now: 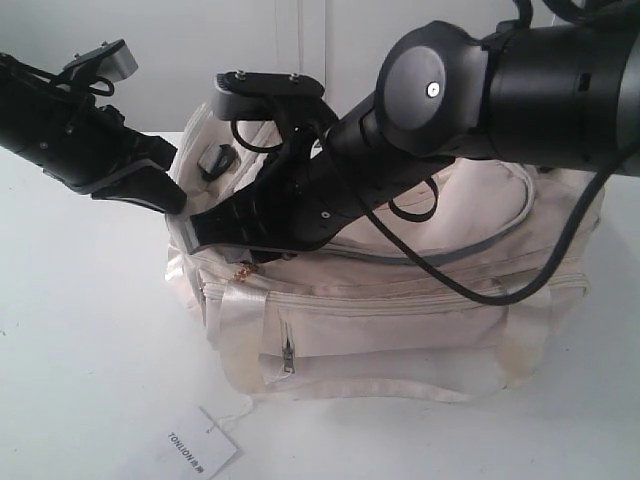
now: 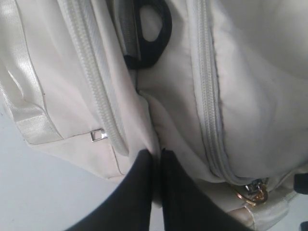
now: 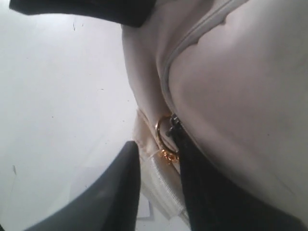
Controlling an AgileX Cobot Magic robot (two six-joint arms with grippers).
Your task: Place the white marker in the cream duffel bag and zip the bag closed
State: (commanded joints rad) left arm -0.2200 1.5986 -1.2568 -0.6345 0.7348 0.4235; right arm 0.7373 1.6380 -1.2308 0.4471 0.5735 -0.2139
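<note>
The cream duffel bag [image 1: 400, 300] lies on the white table with its curved top zip drawn round to the left end. My left gripper [image 1: 178, 205] is at that end, shut on a fold of the bag's fabric [image 2: 156, 155]. My right gripper [image 1: 205, 235] reaches across the top of the bag to the same end. Its jaws are open [image 3: 155, 142] and straddle the bag's edge. The gold zip pull [image 3: 166, 139] sits against one finger [image 3: 202, 192]. The white marker is out of view.
A white paper tag printed TONLION [image 1: 195, 448] lies on the table in front of the bag on a thin string. The front pocket zip [image 1: 288, 355] hangs down. A black end ring [image 2: 151, 29] sits near my left gripper. The right arm's cable [image 1: 470, 285] drapes over the bag.
</note>
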